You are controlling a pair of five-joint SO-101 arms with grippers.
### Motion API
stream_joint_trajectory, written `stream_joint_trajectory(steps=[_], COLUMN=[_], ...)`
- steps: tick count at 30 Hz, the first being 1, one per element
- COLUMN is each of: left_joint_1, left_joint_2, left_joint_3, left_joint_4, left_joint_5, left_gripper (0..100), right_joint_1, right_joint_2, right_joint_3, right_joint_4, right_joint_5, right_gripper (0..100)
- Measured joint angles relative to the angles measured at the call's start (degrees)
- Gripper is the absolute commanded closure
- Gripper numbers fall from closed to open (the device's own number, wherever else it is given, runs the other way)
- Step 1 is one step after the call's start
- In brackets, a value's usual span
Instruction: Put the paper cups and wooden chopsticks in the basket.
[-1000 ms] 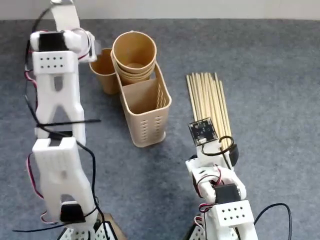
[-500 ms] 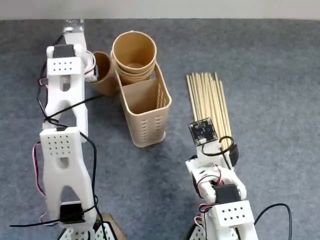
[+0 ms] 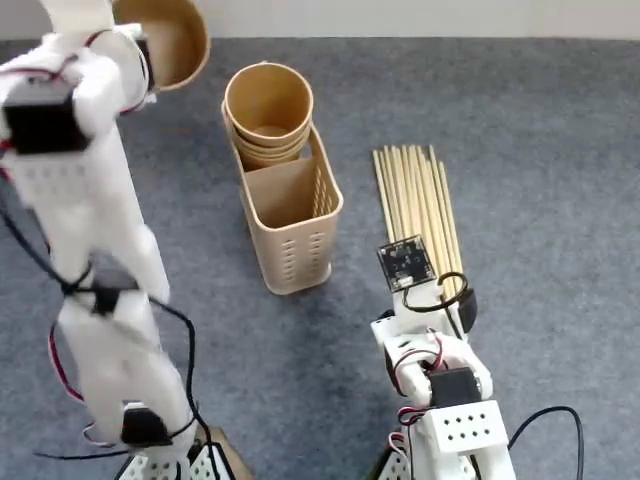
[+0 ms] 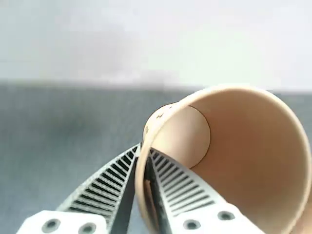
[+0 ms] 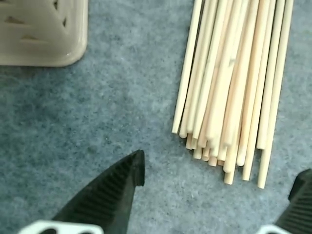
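Paper cup [image 4: 234, 161], round and smooth-walled, hangs tilted above the grey bench [image 3: 520, 100], its rim clenched in the left pincer [image 4: 145, 152]. One nested stack of cups [image 3: 268, 100] stands in the single slotted basket [image 3: 295, 250]. The right pincer [image 5: 222, 168] gapes wide over the bundled wooden chopsticks [image 5: 229, 73], gripping nothing.

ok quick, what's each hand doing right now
left hand: closed on the rim of a paper cup.
right hand: open, holding nothing, by the ends of the wooden chopsticks.
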Motion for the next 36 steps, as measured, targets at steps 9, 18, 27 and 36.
stream_joint_trajectory(steps=[9,18,27,36], left_joint_1=[16.1,16.3,16.1,6.8], left_joint_2=[-21.0,-18.5,-18.9,-19.3], left_joint_3=[21.4,42.3,39.6,33.1], left_joint_4=[-4.4,-11.3,-14.8,-15.0], left_joint_5=[-1.7,-1.9,-3.5,-0.4], left_gripper=[100,88,67,74], right_joint_1=[0.0,0.0,0.0,0.0], right_joint_2=[0.0,0.0,0.0,0.0], right_joint_3=[0.0,0.0,0.0,0.0], right_joint_4=[0.0,0.0,0.0,0.0], right_joint_5=[0.0,0.0,0.0,0.0], right_gripper=[55.9,55.9,55.9,55.9])
